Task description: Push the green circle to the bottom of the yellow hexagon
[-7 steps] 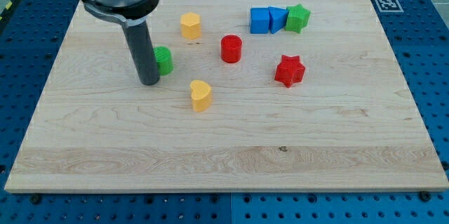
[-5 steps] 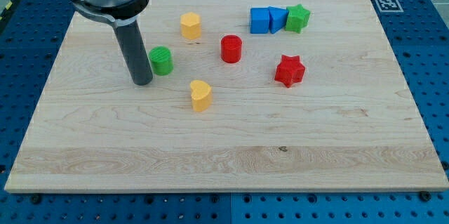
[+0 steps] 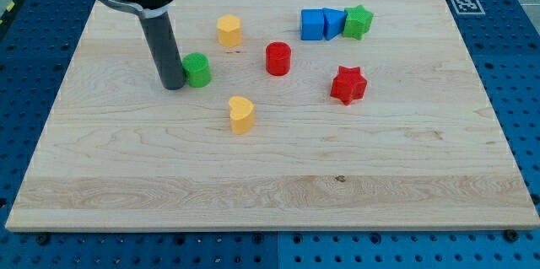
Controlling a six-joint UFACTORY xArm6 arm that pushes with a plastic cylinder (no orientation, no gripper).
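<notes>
The green circle [image 3: 198, 70] stands on the wooden board left of centre. The yellow hexagon [image 3: 229, 30] stands above it and a little to its right. My tip [image 3: 173, 86] rests on the board right against the green circle's left side, and the rod hides the circle's left edge.
A red cylinder [image 3: 278, 58] stands right of the green circle. A yellow heart [image 3: 241, 115] lies below and to its right. A red star [image 3: 348, 85] is further right. Two blue blocks [image 3: 322, 24] and a green star [image 3: 358, 22] sit near the view's top.
My tip first moved left and away from the green circle, then came back up and right against its left side. The circle has shifted slightly to the right.
</notes>
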